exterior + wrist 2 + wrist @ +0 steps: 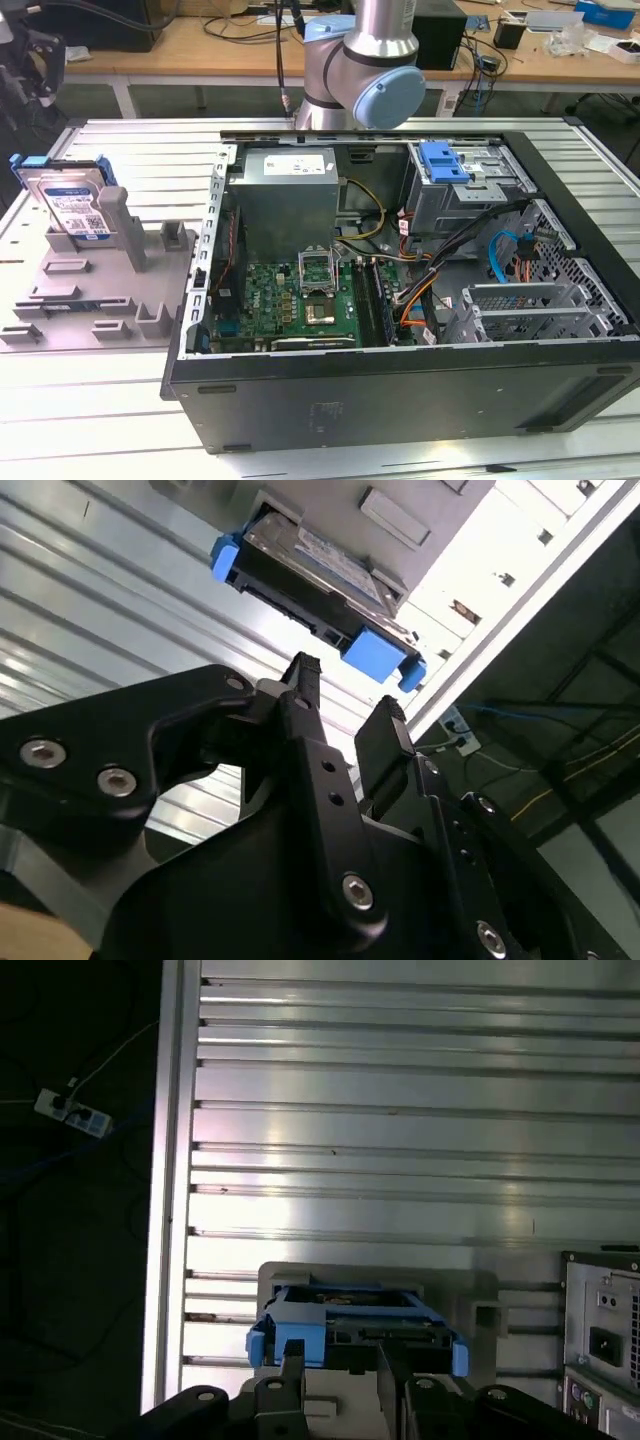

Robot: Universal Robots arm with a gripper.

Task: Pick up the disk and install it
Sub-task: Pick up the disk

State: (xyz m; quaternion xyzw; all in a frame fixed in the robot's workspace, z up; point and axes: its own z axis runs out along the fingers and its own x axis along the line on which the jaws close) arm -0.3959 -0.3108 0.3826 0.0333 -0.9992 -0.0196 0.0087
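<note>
The disk [75, 205] is a silver drive with a white-and-blue label and a bright blue frame. It stands on edge in the grey fixture plate [90, 290] at the exterior view's left. In both wrist views my gripper [347, 695] [338, 1365] is open, its black fingers apart with nothing between them. The disk [315, 565] [300, 1332] lies some way ahead of the fingertips, apart from them. The arm's elbow [360, 70] stands behind the computer case.
An open computer case [400, 400] fills the middle and right of the ribbed metal table [120, 400]. A grey drive cage [470, 190] with a blue latch [443, 160] sits in its far right corner. Cables and a motherboard [300, 300] lie inside.
</note>
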